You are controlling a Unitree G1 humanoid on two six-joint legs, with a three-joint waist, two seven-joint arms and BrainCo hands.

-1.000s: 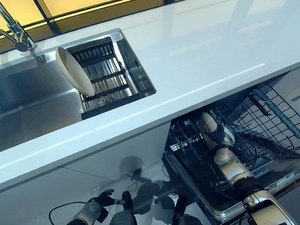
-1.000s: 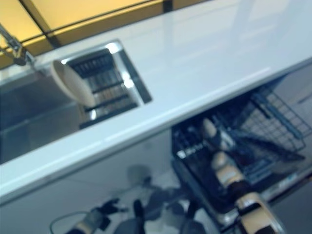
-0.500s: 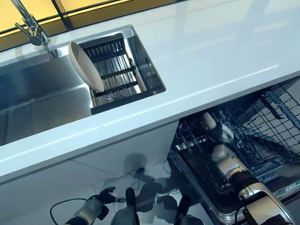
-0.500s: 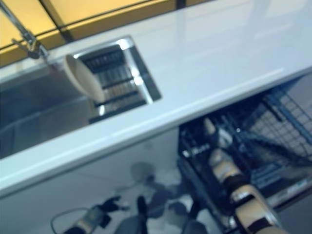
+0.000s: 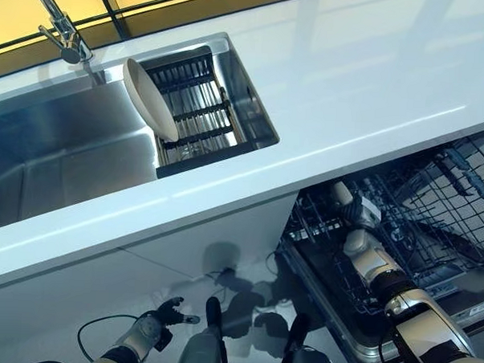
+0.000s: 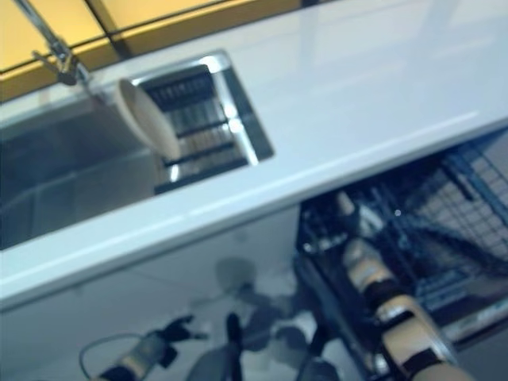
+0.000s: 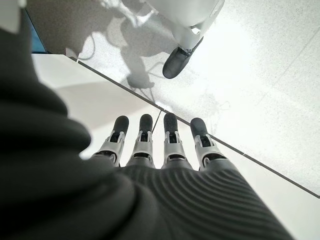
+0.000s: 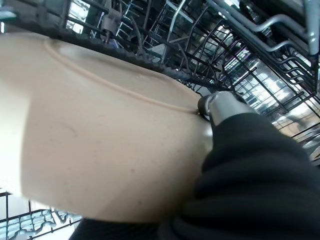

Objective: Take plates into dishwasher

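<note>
A beige plate (image 5: 150, 99) stands tilted on edge in the dark drying rack (image 5: 198, 109) inside the sink. My right hand (image 5: 359, 228) reaches into the open dishwasher's lower rack (image 5: 314, 226) and is shut on a second beige plate (image 8: 100, 140), whose edge shows as a pale sliver (image 5: 341, 192) among the wires. In the right wrist view the plate fills most of the picture, with a fingertip (image 8: 216, 105) on its rim and rack wires close behind it. My left hand (image 5: 149, 332) hangs low near the floor, empty, its fingers (image 7: 156, 142) straight.
A white counter (image 5: 334, 89) runs above the dishwasher. The steel sink (image 5: 58, 165) with a tap (image 5: 60, 29) lies at the left. The pulled-out upper wire basket (image 5: 446, 198) overhangs the lower rack at the right.
The camera has shifted, so the whole scene sits further right and slightly higher in the picture. My right hand stays in the lower rack with the plate. My left hand hangs as before.
</note>
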